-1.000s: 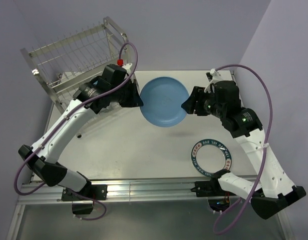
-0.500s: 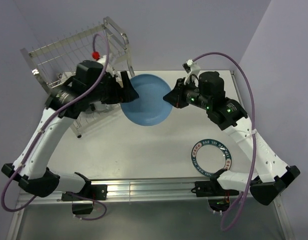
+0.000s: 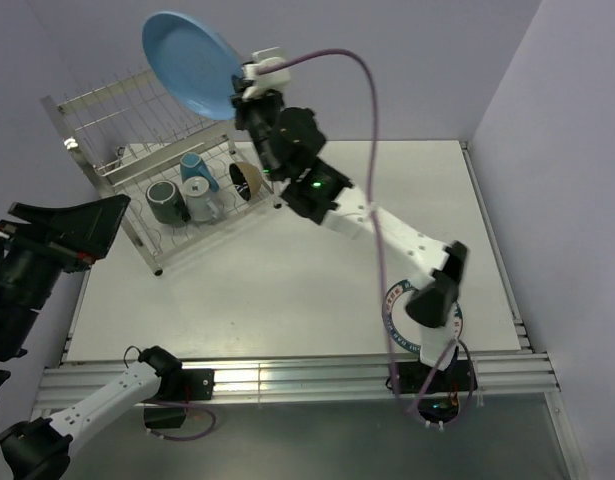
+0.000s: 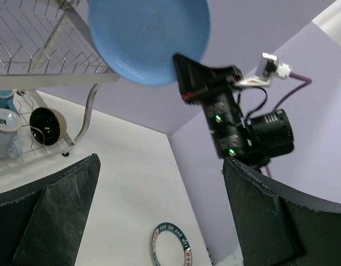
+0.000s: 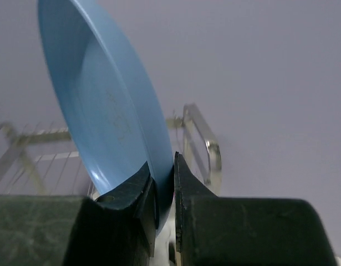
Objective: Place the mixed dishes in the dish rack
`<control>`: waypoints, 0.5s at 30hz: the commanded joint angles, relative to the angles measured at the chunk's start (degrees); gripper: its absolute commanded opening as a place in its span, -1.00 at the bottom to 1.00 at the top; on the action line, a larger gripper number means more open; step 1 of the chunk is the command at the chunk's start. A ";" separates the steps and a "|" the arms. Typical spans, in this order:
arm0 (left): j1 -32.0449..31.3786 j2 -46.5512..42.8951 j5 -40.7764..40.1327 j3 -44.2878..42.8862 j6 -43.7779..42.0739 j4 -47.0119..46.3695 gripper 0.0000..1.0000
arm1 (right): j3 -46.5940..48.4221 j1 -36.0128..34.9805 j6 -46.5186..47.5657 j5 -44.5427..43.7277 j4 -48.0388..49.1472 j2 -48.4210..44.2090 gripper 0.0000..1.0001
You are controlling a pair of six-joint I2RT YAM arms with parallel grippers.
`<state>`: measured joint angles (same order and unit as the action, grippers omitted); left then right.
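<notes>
My right gripper (image 5: 163, 166) pinches the light-blue plate (image 3: 187, 62) by its rim above the dish rack (image 3: 127, 105); I see my left gripper (image 4: 162, 194) spread wide.

Plate (image 3: 190, 62): plain light blue. Second plate (image 4: 170, 252): white; its dark rim carries red and white lettering. Rack (image 3: 127, 105): shiny silver.

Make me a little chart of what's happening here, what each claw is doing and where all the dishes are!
Right claw: shut on the round light-blue plate, held high over the shiny steel wire dish rack
Left claw: open, empty
Rack's lower shelf: dark mug, blue mug, pale cup, black-and-tan bowl
White plate with dark lettered rim: on the white table
</notes>
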<state>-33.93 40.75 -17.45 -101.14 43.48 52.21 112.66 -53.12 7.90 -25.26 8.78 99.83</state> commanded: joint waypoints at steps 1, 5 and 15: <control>-0.08 3.46 -0.14 0.86 3.09 5.88 0.98 | 15.37 -4.44 18.70 -16.04 16.93 15.42 -1.00; 0.01 1.62 3.64 2.79 4.24 7.56 0.99 | 30.31 -7.87 33.38 -19.57 26.70 28.36 -1.00; -0.08 -1.64 5.85 5.08 6.43 12.39 0.98 | 33.33 -7.70 29.99 -17.64 28.93 34.64 -1.00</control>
<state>-33.93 40.25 -12.99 -96.20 48.38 62.92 142.96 -61.78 37.80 -41.19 32.82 135.09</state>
